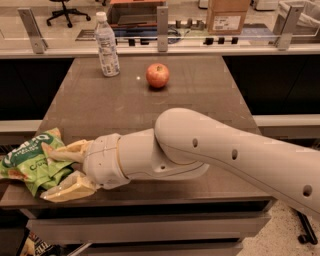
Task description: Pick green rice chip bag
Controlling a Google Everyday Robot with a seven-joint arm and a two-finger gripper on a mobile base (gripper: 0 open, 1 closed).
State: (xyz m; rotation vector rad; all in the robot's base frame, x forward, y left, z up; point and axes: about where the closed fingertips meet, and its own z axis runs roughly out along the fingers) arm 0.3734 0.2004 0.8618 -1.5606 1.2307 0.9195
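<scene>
The green rice chip bag (26, 161) is a crumpled lime-green bag with a dark green band. It lies at the front left corner of the dark table (210, 95) and partly overhangs the left edge. My gripper (47, 173) has reached the bag's right side and is open. The upper tan finger (65, 150) lies over the bag's top edge. The lower finger (65, 188) sits along its bottom edge, so the bag's right part is between them. My white arm stretches across the front of the table from the right.
A red apple (157, 75) sits at the back middle of the table. A clear water bottle (107, 46) stands to its left. A cardboard box (227, 15) and railing posts stand behind the table. Drawers are below its front edge.
</scene>
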